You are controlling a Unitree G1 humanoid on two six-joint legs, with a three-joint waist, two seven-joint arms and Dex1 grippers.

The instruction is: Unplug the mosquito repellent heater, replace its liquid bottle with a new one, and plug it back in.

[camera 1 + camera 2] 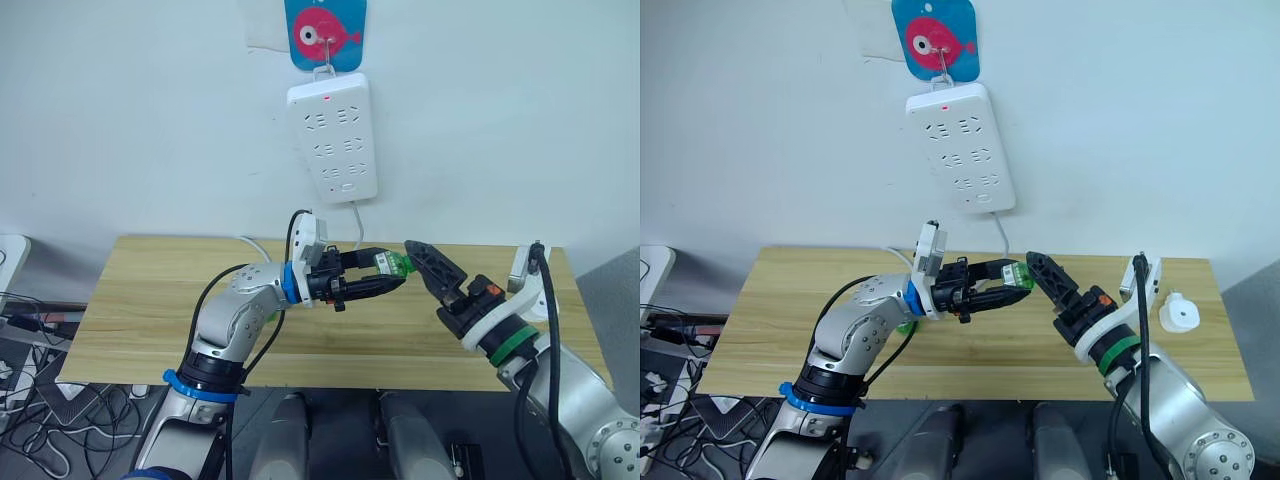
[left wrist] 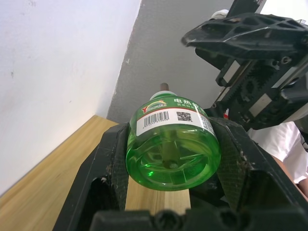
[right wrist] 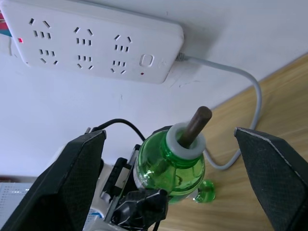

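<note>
Left gripper [image 1: 385,276] jaws clamp the green bottle [image 2: 171,144] mid-table; right gripper [image 3: 173,178] jaws gape wide, empty

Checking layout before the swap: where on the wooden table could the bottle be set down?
The light wooden table is bare on its left half but for another green bottle beside the left arm. Crowded at centre: the left pincer grips the green liquid bottle, facing the open right pincer. The small white heater occupies the far right.
</note>
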